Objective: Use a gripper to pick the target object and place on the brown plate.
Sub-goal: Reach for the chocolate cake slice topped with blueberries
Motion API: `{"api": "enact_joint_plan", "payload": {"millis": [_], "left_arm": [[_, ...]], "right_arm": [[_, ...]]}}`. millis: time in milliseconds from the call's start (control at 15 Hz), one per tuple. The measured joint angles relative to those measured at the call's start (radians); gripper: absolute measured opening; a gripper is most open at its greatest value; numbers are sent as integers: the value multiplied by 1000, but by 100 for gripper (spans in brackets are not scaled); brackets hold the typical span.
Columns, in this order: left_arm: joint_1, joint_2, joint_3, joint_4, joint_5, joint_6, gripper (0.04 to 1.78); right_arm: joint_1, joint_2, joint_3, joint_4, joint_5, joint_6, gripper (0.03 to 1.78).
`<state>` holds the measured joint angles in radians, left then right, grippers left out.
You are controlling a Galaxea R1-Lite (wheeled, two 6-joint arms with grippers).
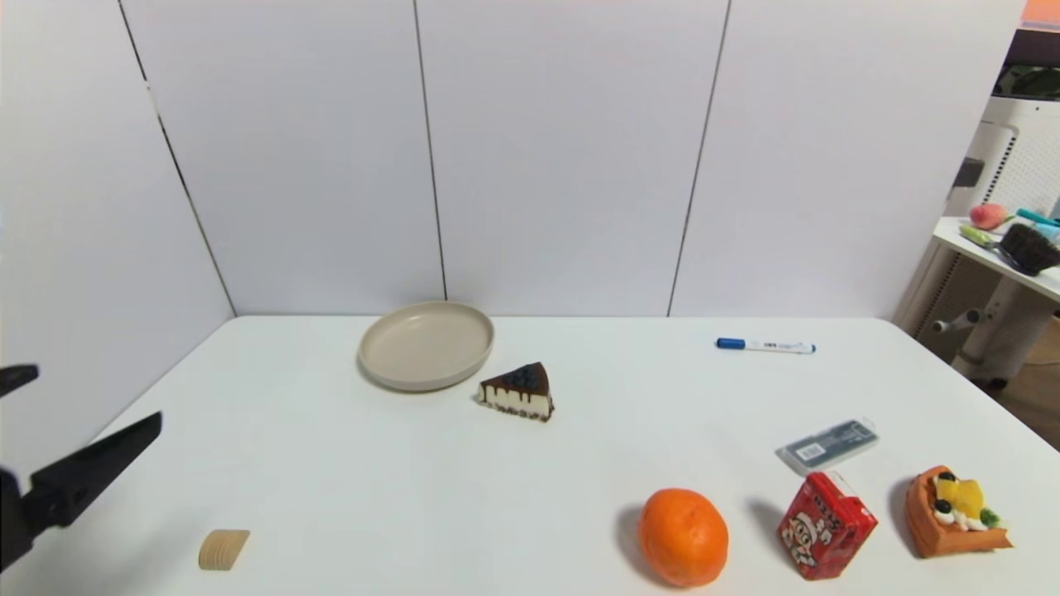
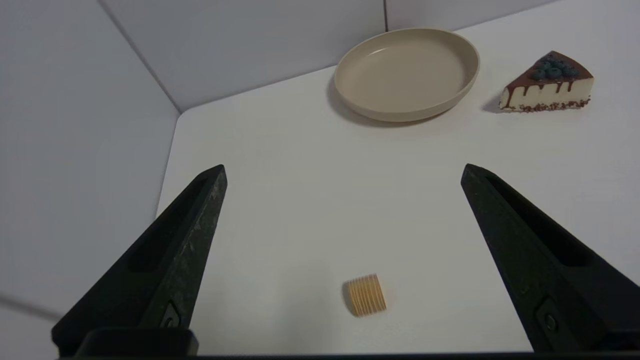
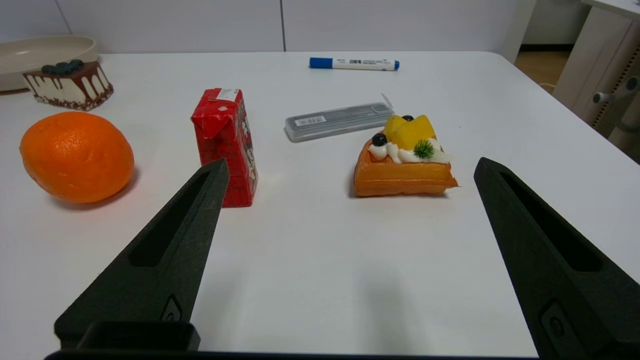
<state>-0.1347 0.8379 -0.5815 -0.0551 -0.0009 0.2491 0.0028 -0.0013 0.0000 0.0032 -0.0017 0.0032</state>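
The chocolate cake slice (image 1: pixel 517 391) lies on the white table just right of the beige plate (image 1: pixel 426 344), close to its rim but apart from it. Both show in the left wrist view, cake (image 2: pixel 548 83) and plate (image 2: pixel 406 73), and in the right wrist view, cake (image 3: pixel 68 85) and plate (image 3: pixel 35 50). My left gripper (image 1: pixel 79 426) is at the table's left edge, open and empty (image 2: pixel 342 170), far from the cake. My right gripper (image 3: pixel 350 167) is open and empty over the table's near right part; it is out of the head view.
A ribbed wooden cylinder (image 1: pixel 224 549) lies near the left gripper. An orange (image 1: pixel 682 536), a red carton (image 1: pixel 824 524) and an orange fruit tart (image 1: pixel 952 511) stand at the front right. A grey case (image 1: pixel 826 445) and a blue-capped marker (image 1: pixel 765 345) lie behind them.
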Motion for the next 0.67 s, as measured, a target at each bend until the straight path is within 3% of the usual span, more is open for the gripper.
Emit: {"api": "enact_joint_plan", "payload": {"millis": [333,533,667], "left_arm": [[-259,471,-341,14,-66,259,169],[-401,676,-452,18,-163,316,169],[-443,782,-507,26,-187,391,169]], "right_arm": [[0,0,0,0,0,0,169],[0,0,0,0,0,0,169],[0,0,0,0,0,0,169]]}}
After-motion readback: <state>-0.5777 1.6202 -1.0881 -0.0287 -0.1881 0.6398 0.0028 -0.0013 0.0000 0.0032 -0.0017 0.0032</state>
